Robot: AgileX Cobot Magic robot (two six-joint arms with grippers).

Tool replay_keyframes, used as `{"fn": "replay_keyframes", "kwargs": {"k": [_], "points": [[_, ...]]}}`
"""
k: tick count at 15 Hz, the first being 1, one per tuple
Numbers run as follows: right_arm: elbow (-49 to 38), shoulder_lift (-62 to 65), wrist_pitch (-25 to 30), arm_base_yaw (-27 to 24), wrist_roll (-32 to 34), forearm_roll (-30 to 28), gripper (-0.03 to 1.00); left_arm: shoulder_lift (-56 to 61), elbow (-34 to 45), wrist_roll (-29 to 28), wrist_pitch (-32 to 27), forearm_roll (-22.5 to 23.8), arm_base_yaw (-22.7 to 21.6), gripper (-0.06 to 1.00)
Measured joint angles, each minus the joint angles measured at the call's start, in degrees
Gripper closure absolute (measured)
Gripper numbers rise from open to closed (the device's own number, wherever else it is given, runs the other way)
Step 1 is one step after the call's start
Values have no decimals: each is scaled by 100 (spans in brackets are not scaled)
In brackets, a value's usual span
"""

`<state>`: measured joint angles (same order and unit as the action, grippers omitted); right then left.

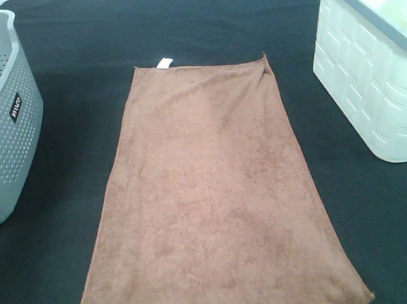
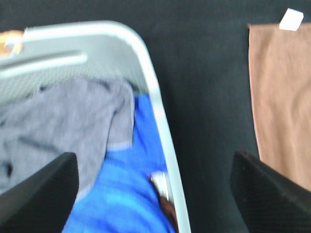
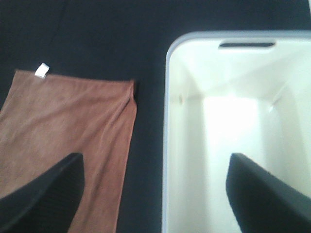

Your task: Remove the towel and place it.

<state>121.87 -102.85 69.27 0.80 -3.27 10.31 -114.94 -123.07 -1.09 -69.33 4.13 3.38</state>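
The brown towel (image 1: 211, 201) lies spread flat on the black table covering in the middle of the exterior view, its small white tag (image 1: 164, 63) at the far short edge. Neither arm shows in that view. In the left wrist view my left gripper (image 2: 155, 194) is open, with nothing between its fingers, above the rim of the grey basket (image 2: 160, 131); the towel's edge (image 2: 279, 97) lies off to one side. My right gripper (image 3: 155, 191) is open and empty above the rim of the white bin (image 3: 166, 145), with the towel (image 3: 68, 126) beside it.
The grey perforated basket (image 1: 4, 132) stands at the left and holds a grey cloth (image 2: 63, 121) and a blue cloth (image 2: 126, 194). The white bin (image 1: 374, 75) stands at the right, its inside bare. Black covering (image 1: 193, 19) runs around the towel.
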Motion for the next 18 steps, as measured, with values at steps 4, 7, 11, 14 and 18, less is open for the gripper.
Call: {"fn": "replay_keyframes", "kwargs": {"k": [4,7,11,14,18], "points": [[-2813,2206,46,0,52,92,20,2057,2641,-252,699,0,0,16],[-4629,4045,52,0,74,97,20,3959,4515,-344,1192,0,0,16],[-6348,6457,63,0,74,97,20,5901,6062,-350,1346,223,0,16],[-7196,7838,80,0,17,-23,20,7168,7151,-367,1570,458,0,16],[-8062,9391,34,0,-367,-201,20,8841,8789,-458,1942,453,0,16]]}}
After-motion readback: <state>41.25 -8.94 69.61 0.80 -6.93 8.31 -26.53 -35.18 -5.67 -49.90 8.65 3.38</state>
